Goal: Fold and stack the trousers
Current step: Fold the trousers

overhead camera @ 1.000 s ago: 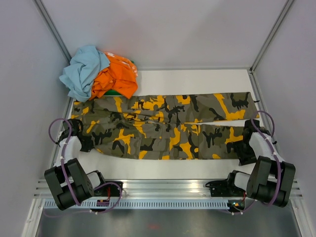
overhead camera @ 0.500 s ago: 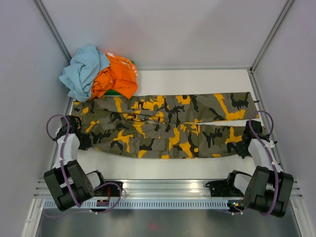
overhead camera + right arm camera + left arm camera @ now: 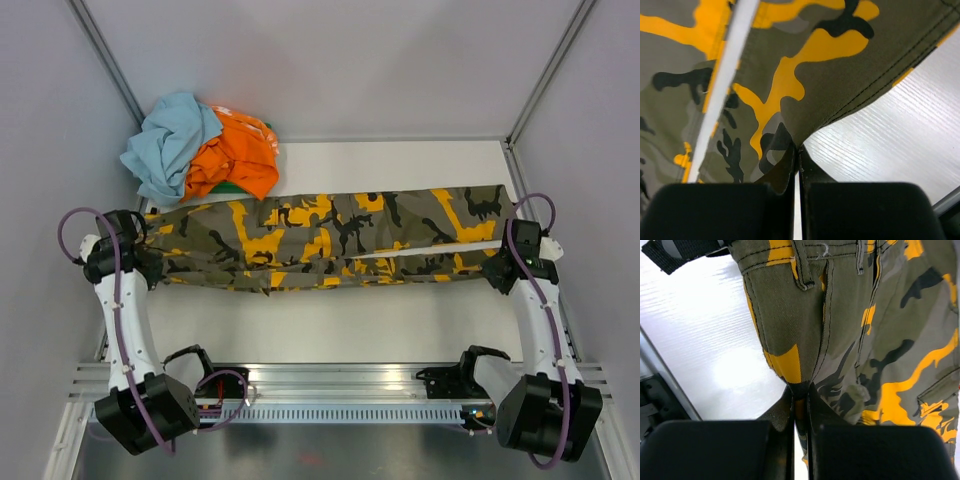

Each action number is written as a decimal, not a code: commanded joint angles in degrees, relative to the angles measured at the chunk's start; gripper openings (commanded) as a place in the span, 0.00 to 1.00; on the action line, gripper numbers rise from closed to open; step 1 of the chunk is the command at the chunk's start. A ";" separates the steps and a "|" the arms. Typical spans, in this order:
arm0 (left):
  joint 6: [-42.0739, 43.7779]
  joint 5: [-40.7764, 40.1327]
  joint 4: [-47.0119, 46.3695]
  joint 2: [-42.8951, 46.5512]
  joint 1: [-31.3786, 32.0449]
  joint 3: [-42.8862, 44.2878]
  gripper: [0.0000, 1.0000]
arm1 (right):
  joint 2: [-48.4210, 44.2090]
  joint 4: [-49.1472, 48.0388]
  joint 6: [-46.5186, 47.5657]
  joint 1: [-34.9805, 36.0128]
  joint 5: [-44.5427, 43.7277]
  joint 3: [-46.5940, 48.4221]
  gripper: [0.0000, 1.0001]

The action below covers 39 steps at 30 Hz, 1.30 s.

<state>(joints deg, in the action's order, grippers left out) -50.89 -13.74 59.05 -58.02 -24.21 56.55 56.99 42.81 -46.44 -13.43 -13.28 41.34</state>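
Note:
The camouflage trousers stretch across the white table, waist at the left and leg hems at the right. Their near edge is lifted off the table between the two arms. My left gripper is shut on the waist end; in the left wrist view the trousers' cloth is pinched between the jaws of that gripper. My right gripper is shut on the hem of the near leg; the right wrist view has the trousers' hem clamped at the tip of that gripper.
A heap of other clothes lies at the back left corner: a light blue garment and an orange one. Grey walls close in the table on three sides. A metal rail runs along the near edge.
The right gripper shut on the near leg's hem. Both arms rose and moved back, lifting the trousers' near edge and drawing it toward the far leg.

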 commanded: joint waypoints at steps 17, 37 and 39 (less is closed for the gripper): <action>-1.66 -16.74 -13.09 -15.96 2.13 15.15 0.02 | 36.67 -14.41 27.09 -0.28 -4.75 37.03 0.00; -7.90 -27.22 -6.93 -45.06 6.71 33.79 0.02 | 70.09 -6.08 40.36 0.33 -2.80 70.35 0.00; -7.99 -27.39 -6.84 -46.83 6.98 34.84 0.02 | 72.02 -4.67 40.55 0.34 -3.41 72.38 0.00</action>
<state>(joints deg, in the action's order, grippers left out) -58.76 -20.21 55.31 -102.65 -13.69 87.20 125.84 42.98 -13.15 -8.01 2.13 108.38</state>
